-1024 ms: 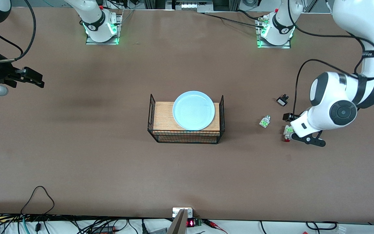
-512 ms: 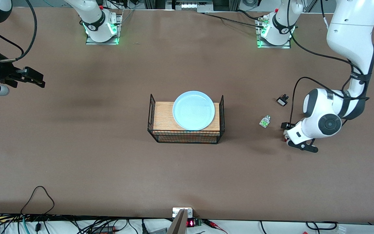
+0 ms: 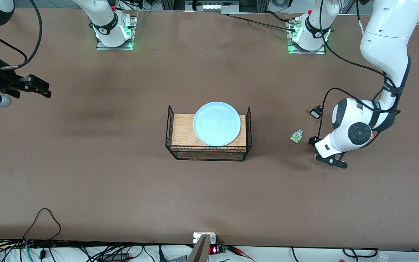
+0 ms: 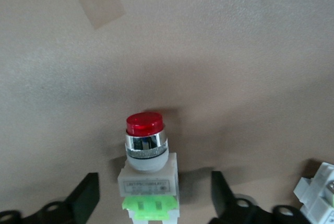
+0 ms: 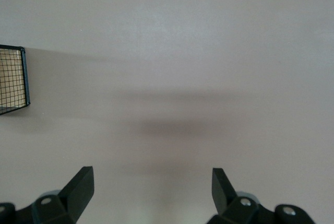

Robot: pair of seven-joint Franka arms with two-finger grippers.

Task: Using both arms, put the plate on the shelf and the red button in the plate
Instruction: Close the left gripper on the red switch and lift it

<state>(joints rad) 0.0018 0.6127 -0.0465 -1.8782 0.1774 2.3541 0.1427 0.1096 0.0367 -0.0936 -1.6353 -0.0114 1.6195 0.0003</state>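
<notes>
- Right gripper point(image 3: 44, 91): I see it hanging above the desk's edge at the right arm's end, fingers point(image 5: 78, 185) spread wide with nothing between them; this arm waits.
- Wire basket point(image 3: 169, 125): black mesh, mid-desk, with a wooden board point(image 3: 182, 131) lying on top; one corner of the mesh shows in my right wrist view.
- Plate point(image 3: 217, 123): light blue, round, resting flat on the wooden board toward the left arm's end of the basket.
- White-green part point(image 3: 296, 136): small, no red cap, lying on the desk between the basket and the left gripper.
- Black part point(image 3: 315, 112): small, on the desk toward the robots' edge from the white-green part.
- Left gripper point(image 4: 155, 203): low over the desk near the left arm's end, jaws apart on either side of the red button without touching it.
- Red button point(image 4: 147, 169): lying on the desk between those fingers point(image 4: 86, 195), red cap pointing away from the wrist, green clip nearest it; hidden beneath the arm in my front view.
</notes>
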